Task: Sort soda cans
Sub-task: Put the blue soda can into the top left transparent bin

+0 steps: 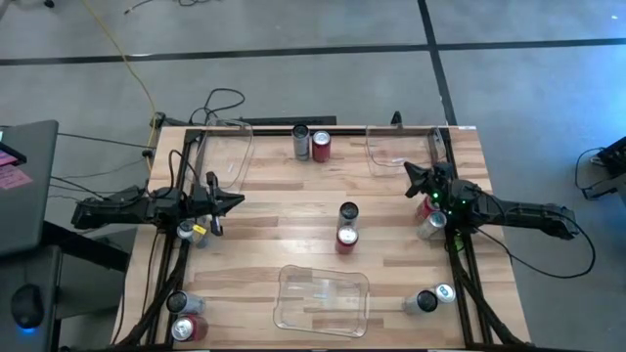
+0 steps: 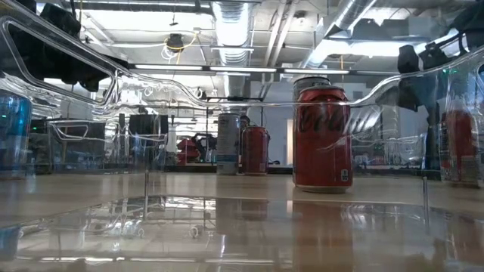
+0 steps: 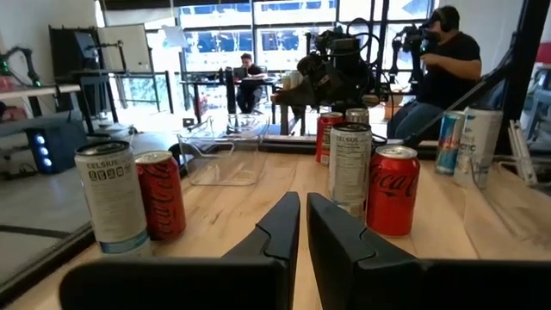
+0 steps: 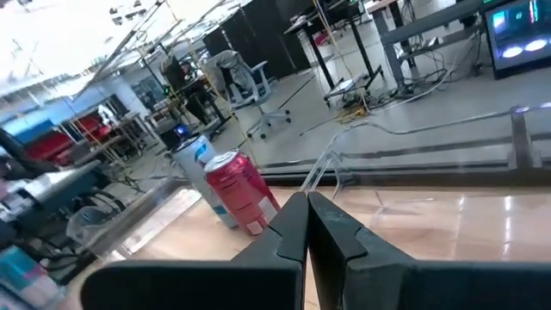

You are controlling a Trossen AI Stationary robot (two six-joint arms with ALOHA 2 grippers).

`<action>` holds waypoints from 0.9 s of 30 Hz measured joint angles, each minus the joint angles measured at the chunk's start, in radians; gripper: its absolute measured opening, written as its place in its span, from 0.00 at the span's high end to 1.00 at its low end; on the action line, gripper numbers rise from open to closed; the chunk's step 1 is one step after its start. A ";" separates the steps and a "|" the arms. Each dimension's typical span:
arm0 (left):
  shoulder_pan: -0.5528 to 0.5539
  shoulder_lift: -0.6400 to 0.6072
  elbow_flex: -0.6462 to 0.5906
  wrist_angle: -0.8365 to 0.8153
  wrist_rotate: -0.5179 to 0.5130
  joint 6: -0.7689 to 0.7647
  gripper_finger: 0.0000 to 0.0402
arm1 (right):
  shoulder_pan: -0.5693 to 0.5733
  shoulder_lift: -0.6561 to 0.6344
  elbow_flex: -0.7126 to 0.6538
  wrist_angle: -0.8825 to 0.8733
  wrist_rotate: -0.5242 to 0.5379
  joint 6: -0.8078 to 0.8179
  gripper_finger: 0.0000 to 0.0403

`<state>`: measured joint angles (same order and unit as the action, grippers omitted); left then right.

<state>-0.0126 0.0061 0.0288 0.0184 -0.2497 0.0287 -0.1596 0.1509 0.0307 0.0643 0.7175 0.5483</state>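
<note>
Soda cans stand upright on their bases in pairs around the wooden table. A silver can and a red can stand at the far edge. A dark can and a red can stand mid-table. More pairs stand near the left corner, the right corner and beside the right arm. My left gripper is level at the left side, shut and empty. My right gripper is level at the right side, shut and empty, and faces the far pair.
Three clear plastic bins sit on the table: one near the front middle, one at the far left, one at the far right. A silver can stands under the left arm. People sit in the room beyond.
</note>
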 joint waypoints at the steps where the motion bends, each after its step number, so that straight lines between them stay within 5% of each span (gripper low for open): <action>1: 0.000 0.000 0.000 0.007 0.000 -0.014 0.94 | 0.000 0.000 0.000 0.004 -0.012 0.014 0.92; 8: 0.000 0.001 0.028 0.082 -0.008 -0.074 0.94 | 0.003 0.000 0.001 0.161 -0.165 -0.077 0.92; 18: 0.000 0.000 0.244 -0.065 0.038 -0.057 0.94 | 0.003 0.000 0.002 0.268 -0.168 -0.217 0.92; 27: 0.001 0.000 0.338 0.002 0.008 -0.057 0.94 | 0.001 0.000 0.002 0.268 -0.168 -0.218 0.92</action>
<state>-0.0120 0.0065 0.3663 0.0207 -0.2416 -0.0283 -0.1589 0.1509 0.0322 0.3319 0.5491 0.3305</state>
